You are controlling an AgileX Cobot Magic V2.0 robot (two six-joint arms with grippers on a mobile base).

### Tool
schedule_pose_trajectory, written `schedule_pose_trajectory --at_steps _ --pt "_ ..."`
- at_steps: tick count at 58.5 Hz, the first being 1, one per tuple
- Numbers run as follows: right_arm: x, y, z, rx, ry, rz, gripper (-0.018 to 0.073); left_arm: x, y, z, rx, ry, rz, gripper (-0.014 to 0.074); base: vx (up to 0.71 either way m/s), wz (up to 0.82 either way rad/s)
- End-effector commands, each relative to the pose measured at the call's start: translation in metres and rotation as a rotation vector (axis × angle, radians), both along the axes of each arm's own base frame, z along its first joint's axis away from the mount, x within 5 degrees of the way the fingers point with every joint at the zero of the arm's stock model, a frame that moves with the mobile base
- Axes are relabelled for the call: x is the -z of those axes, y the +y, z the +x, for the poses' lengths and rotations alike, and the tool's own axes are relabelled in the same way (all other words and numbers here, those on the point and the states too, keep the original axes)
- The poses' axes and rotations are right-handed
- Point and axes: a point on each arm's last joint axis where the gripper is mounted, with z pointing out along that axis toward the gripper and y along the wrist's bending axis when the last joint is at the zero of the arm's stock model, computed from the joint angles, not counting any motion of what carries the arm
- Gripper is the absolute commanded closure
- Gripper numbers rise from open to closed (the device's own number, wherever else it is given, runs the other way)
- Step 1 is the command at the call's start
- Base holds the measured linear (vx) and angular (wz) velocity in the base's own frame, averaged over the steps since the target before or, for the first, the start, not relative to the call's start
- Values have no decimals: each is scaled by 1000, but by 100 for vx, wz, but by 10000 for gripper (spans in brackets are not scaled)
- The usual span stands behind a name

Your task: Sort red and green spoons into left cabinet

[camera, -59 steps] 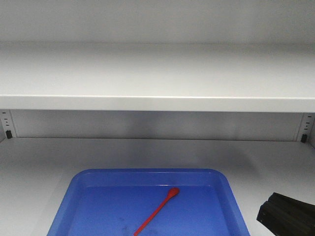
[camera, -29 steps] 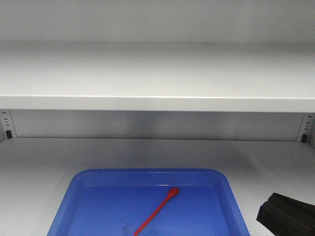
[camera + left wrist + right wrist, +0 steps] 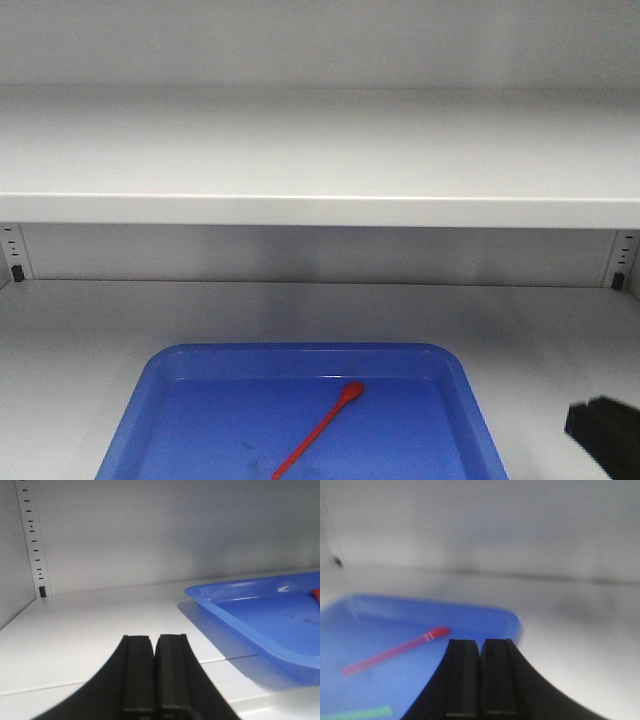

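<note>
The red spoon [image 3: 322, 428] lies slantwise in the blue tray [image 3: 455, 380] on the lower shelf of the pale grey cabinet [image 3: 320, 208]. It also shows blurred in the right wrist view [image 3: 395, 651], with part of the green spoon [image 3: 360, 714] at the bottom left of the tray. My right gripper [image 3: 480, 645] is shut and empty, to the right of the tray's near corner; it shows at the front view's lower right [image 3: 605, 432]. My left gripper [image 3: 154, 639] is shut and empty over the bare shelf, left of the tray [image 3: 240, 620].
An upper shelf [image 3: 320, 150] spans the cabinet above the tray. Peg-hole strips run down the back corners [image 3: 12, 250] [image 3: 32, 535]. The cabinet's back wall [image 3: 175, 530] stands behind the tray.
My right gripper has moved right and down, toward the front view's lower right corner. The red spoon and tray have not moved.
</note>
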Motion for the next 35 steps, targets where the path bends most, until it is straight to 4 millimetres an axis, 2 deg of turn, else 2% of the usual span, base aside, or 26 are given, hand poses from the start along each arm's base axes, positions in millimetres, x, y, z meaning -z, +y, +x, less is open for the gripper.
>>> schedule_pose_trajectory --at_steps 1,6,11,26,31,35 --pt "-15 -1 -6 -38 -97 -68 564 -9 1 -2 -10 -85 -31 596 0 0" --pt "-17 -7 -17 -36 -143 -121 564 -9 1 -2 -10 -85 -31 596 0 0" --pt "-10 -21 -30 38 -187 -60 564 -10 1 -2 -10 -86 -31 596 0 0" --pt "78 -48 -63 267 -213 158 564 -10 1 -2 -10 -86 -31 596 0 0" --pt "101 -53 -69 326 -224 181 564 -10 1 -2 -10 -86 -31 596 0 0" --pt "109 -55 -73 359 -216 162 564 -10 1 -2 -10 -86 -31 596 0 0"
